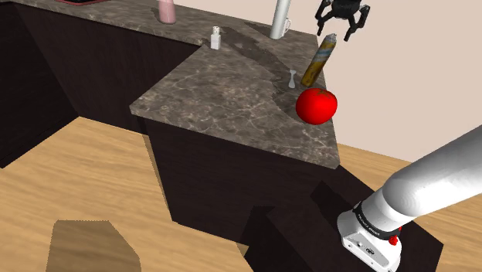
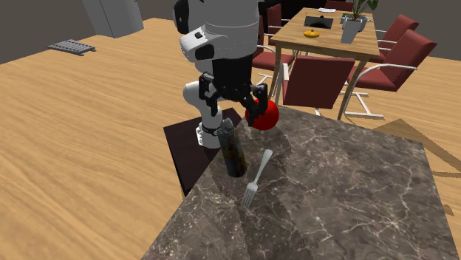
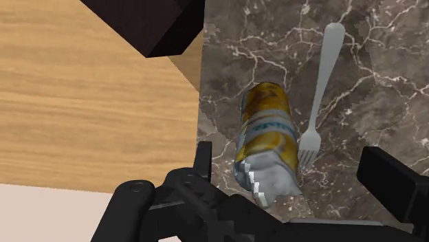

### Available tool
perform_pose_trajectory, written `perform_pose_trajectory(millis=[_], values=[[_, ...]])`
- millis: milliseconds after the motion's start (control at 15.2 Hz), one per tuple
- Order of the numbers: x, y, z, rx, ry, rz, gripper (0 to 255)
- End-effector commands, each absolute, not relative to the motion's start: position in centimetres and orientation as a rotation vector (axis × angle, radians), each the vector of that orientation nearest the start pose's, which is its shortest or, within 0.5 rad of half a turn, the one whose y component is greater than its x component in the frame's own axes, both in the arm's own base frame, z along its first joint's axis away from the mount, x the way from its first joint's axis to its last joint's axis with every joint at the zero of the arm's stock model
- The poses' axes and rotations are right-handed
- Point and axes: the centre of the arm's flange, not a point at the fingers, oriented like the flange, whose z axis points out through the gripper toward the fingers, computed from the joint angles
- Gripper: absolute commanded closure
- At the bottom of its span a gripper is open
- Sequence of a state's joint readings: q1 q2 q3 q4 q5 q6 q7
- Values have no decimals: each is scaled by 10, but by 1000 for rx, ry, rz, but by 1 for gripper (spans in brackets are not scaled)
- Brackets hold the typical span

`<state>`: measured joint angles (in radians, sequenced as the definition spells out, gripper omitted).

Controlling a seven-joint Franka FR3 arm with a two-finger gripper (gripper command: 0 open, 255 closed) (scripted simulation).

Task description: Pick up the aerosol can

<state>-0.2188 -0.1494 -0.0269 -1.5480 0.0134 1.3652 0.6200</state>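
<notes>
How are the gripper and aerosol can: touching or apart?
Apart: the wrist view shows counter between the aerosol can and each finger of the open gripper.

The white arm has dark joint rings, a small red button and an all-black two-fingered claw.

Half-seen things
Red fruit partly behind the jaws (second exterior view); pink bottle clipped by the shoulder view's top edge.

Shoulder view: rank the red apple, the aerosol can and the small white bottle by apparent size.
1. red apple: bulkiest, and nearest the camera.
2. aerosol can: longer than the apple but much slimmer.
3. small white bottle: smallest; it stands farther back, so its true size is unsure.
</notes>
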Motion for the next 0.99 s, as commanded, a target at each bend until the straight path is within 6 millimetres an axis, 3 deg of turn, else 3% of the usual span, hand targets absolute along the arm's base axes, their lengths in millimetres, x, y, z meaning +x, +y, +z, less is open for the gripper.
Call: perform_pose_trajectory(millis=[0,594,660,924], values=[[481,-137,707,-2760,1464,71,0],[481,-137,667,-2760,1464,71,0],[480,-136,668,-2760,1464,71,255],[480,-136,667,-2760,1464,71,255]])
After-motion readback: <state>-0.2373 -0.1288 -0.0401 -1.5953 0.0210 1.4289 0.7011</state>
